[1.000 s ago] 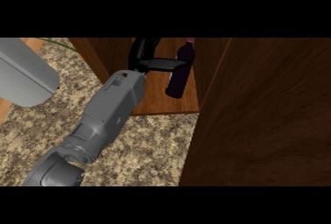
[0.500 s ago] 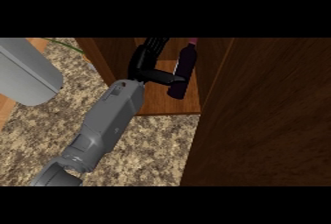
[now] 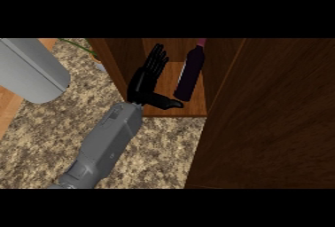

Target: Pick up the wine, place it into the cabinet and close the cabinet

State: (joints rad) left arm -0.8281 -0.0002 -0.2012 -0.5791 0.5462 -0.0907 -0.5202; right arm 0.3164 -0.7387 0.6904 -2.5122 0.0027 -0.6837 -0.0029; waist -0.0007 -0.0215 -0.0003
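Observation:
The wine bottle [image 3: 188,75], dark with a maroon neck, stands on the cabinet's wooden shelf [image 3: 196,109] inside the open cabinet. My left hand [image 3: 146,82] is just left of the bottle, open, its fingers straight and pointing into the cabinet. The thumb [image 3: 169,103] sticks out towards the bottle's base; I cannot tell whether it touches. Nothing is held in the hand. The cabinet door [image 3: 274,124], a large dark wood panel, stands open at the right of the view.
A grey object [image 3: 29,68] fills the upper left. Green leaves [image 3: 78,46] lie behind it. The speckled stone counter [image 3: 157,150] runs below the cabinet, and a wooden strip [image 3: 9,108] shows at the far left.
My left hand has let go of the wine bottle: the fingers straightened and shifted left, off it. The bottle now stands by itself in the cabinet.

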